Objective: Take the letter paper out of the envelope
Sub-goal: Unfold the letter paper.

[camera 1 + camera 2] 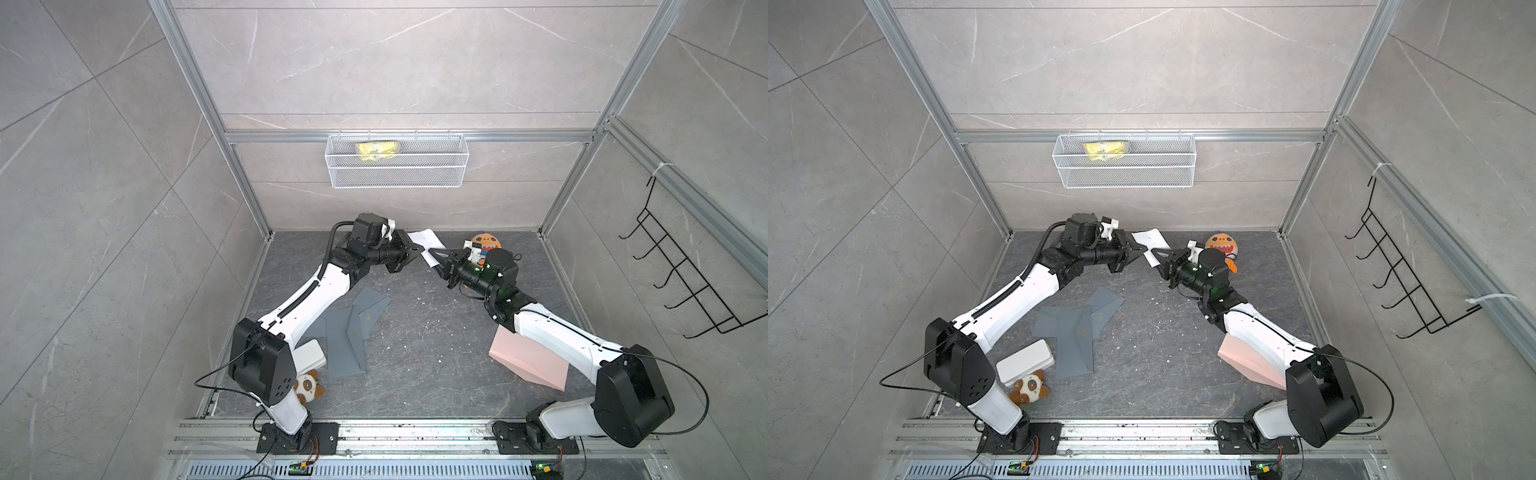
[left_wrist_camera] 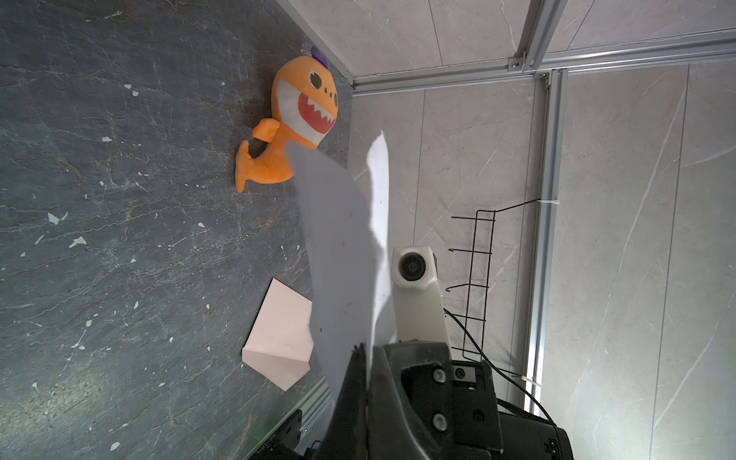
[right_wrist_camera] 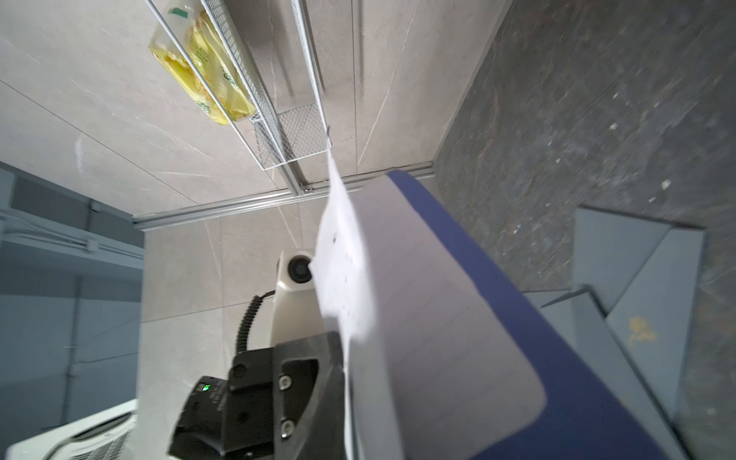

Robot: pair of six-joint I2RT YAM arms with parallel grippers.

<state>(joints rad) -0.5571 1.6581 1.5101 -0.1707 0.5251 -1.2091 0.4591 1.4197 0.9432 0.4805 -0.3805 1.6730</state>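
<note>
With left fingers (image 1: 409, 251) and right fingers (image 1: 442, 252) both pinching the letter paper (image 1: 426, 241) between them, neither should tug hard, or the thin sheet may tear.

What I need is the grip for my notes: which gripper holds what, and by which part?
Both hold the white paper off the table: the left gripper pinches its lower edge from one side, the right gripper from the other.

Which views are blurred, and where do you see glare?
Right wrist view: paper and floor blurred. Left wrist view: paper soft, plush sharp, glare on the wall beside the post. Both top views: sharp, evenly lit.
</note>
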